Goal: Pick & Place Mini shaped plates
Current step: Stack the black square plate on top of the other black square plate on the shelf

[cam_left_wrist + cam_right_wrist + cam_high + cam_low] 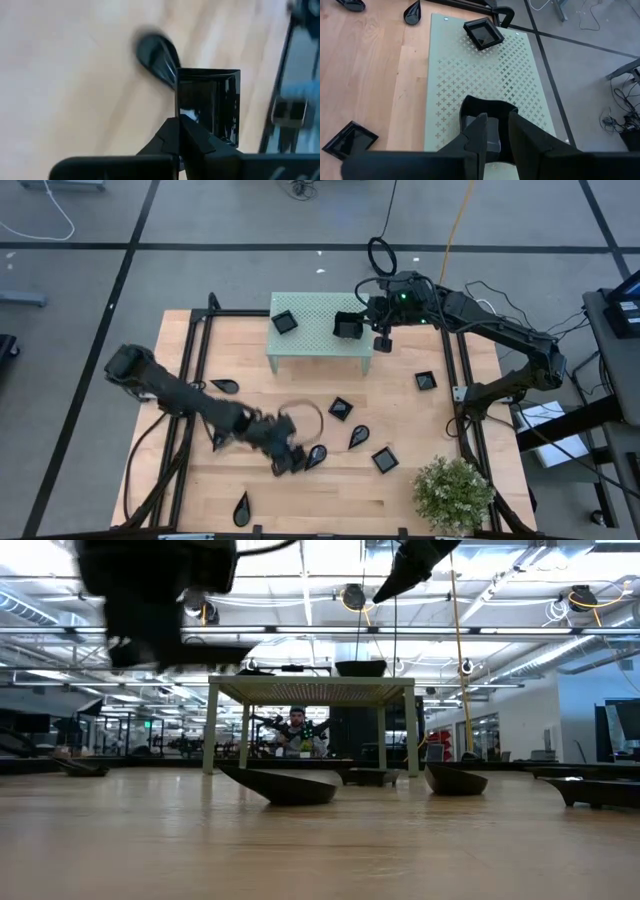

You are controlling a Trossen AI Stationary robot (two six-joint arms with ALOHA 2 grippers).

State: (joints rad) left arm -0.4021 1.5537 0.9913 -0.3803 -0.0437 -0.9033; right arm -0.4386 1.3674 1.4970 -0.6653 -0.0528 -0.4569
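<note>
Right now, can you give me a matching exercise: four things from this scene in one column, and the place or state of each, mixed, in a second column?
Column one
1. left gripper
2. right gripper
3. loose plate
4. potted plant

Column two
A. at a corner of the wooden table, on the right arm's side
B. lying alone on the green stand
C. shut on the rim of a square dish, over bare wood
D. part open above a deep dish on the green stand

Pairs: 1-C, 2-D, 3-B, 4-A
</note>
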